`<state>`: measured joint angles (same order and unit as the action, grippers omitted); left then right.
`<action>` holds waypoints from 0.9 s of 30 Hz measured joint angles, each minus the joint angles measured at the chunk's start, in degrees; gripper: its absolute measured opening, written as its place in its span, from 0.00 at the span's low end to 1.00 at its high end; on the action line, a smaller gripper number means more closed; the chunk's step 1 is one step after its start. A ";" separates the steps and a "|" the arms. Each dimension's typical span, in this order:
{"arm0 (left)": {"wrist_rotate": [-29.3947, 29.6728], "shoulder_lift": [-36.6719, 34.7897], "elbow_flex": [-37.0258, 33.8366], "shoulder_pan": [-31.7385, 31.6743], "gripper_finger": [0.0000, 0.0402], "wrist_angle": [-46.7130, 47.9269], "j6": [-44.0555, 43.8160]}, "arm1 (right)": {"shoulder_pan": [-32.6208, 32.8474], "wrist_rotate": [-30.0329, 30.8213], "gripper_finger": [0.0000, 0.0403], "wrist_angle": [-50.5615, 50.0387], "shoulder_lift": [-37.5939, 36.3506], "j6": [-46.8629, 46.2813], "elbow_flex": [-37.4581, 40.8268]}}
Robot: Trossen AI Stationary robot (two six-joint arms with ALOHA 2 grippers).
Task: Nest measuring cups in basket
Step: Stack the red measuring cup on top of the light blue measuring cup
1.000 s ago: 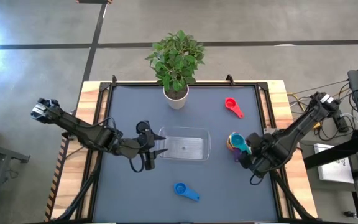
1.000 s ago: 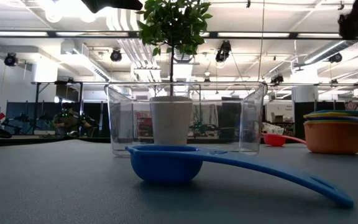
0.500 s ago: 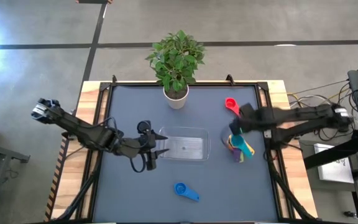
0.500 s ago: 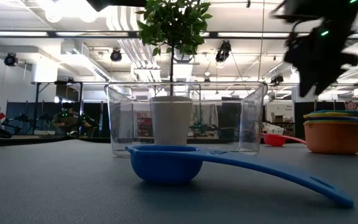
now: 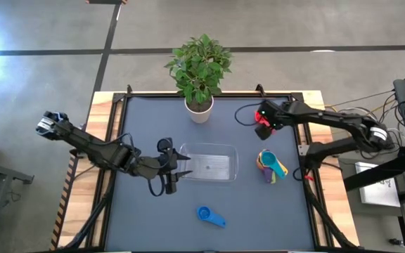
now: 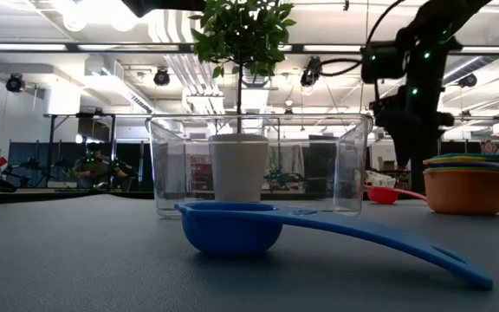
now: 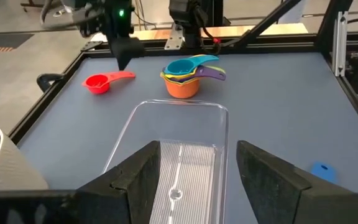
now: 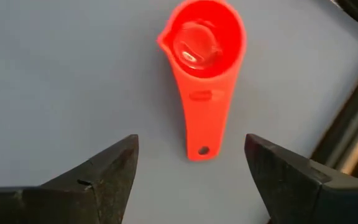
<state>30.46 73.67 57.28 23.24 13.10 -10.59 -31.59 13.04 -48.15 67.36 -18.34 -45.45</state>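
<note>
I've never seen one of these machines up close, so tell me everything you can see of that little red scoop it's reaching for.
The red measuring cup looks like glossy plastic: a small round bowl with a pouring lip and a short flat handle with a hole at its end. It lies upright and empty on the grey table, alone near the far right corner. The right gripper hovers above it, jaws open either side of the handle, not touching.
</note>
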 joint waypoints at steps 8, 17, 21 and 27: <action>-0.43 0.00 -0.02 0.00 0.48 0.27 0.46 | -3.37 0.47 0.78 4.12 9.28 4.00 0.04; -2.71 0.00 -0.04 0.00 0.48 0.42 0.48 | -10.70 -2.74 0.79 9.60 16.12 9.45 0.04; -2.69 0.00 -0.04 0.00 0.48 0.60 0.48 | -13.34 -7.66 0.77 10.57 18.05 12.39 -0.20; -2.69 0.00 -0.07 0.00 0.48 1.06 0.48 | -14.21 -9.28 0.63 10.98 17.71 13.45 -0.10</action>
<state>27.77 73.67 57.21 23.24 14.17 -10.12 -45.80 3.76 -37.17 85.07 -4.90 -45.55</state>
